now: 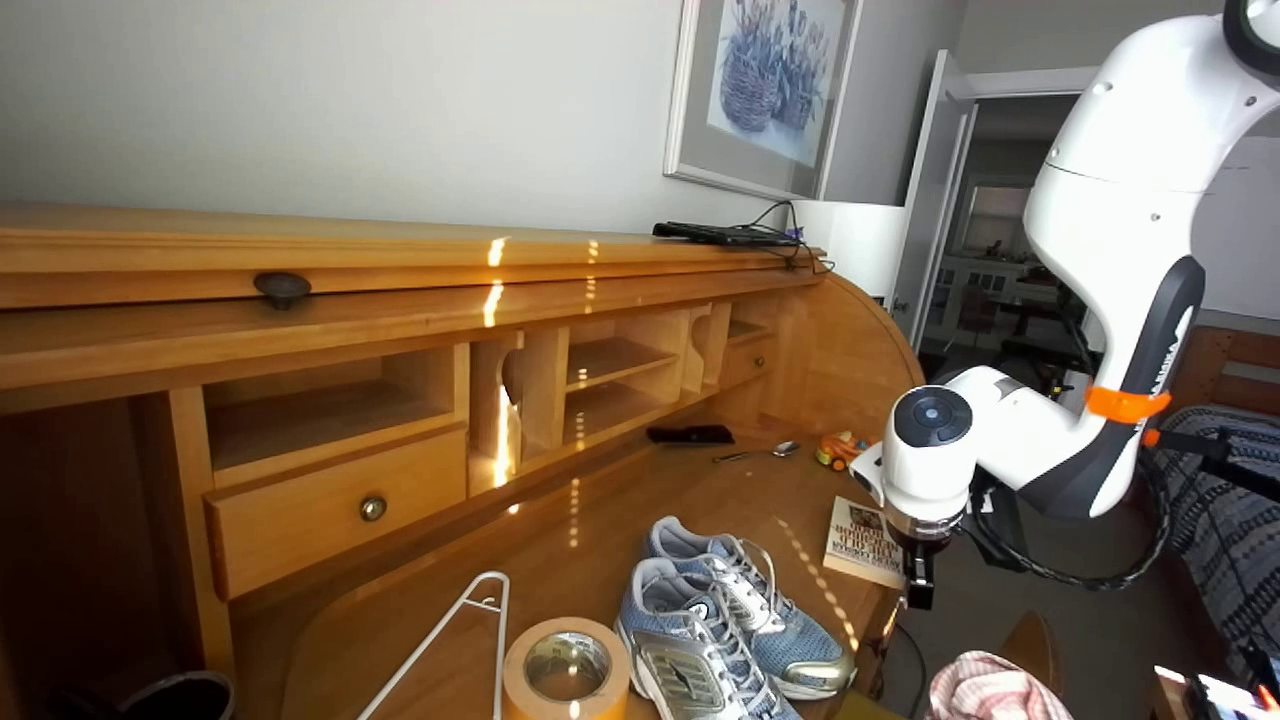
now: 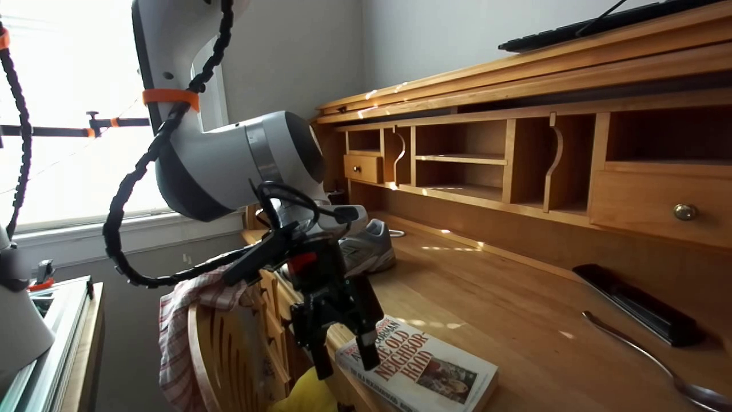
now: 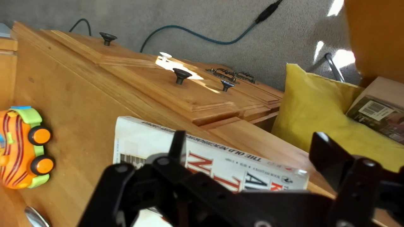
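My gripper [image 2: 347, 366] points down by the front edge of the desk, its jaws wide apart with nothing between them. Nearest to it lies a white paperback book [image 2: 440, 366] with red lettering, flat on the desk. In the wrist view the black fingers [image 3: 179, 145] overlap the view of the book [image 3: 214, 157], one across its cover and one past its end. No contact with the book is visible. An orange toy car [image 3: 19, 148] with green parts rests on the desk behind the book, and a spoon [image 2: 635, 349] lies farther along.
Blue-grey sneakers [image 1: 720, 620], a tape roll [image 1: 520, 670] and a white hanger [image 1: 430, 640] occupy the desk. A long black object [image 2: 635, 303] lies below the cubbyholes. A chair [image 2: 214, 355] with a checked cloth [image 2: 171, 332] and a yellow cushion [image 3: 318, 110] stand at the desk's front.
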Robot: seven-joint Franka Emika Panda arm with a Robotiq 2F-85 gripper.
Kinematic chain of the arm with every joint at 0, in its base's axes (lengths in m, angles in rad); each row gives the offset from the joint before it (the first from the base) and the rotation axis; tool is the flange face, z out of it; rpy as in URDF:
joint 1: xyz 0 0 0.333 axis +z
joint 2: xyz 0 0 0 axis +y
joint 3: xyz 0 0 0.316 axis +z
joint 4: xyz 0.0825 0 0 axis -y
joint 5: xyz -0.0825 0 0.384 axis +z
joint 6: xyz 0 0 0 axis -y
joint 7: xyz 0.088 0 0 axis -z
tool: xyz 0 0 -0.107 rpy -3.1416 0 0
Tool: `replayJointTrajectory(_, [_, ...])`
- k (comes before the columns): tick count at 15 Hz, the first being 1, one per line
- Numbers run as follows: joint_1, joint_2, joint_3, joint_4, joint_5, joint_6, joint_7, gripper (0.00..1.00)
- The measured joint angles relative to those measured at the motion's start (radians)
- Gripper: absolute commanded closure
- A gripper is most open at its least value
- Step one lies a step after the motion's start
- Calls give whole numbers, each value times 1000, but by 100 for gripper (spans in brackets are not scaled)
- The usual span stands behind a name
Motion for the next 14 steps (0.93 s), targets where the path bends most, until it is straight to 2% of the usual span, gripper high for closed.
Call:
replayJointTrajectory(8, [1, 26, 16, 25, -59, 0, 71, 0])
replayJointTrajectory(10, [1, 29, 21, 31, -77, 0, 90, 3])
replayJointTrajectory(11, [1, 31, 24, 33, -84, 0, 99, 26])
replayJointTrajectory(13, [1, 33, 27, 37, -96, 0, 114, 29])
replayJointTrajectory(14, [1, 34, 28, 39, -98, 0, 118, 35])
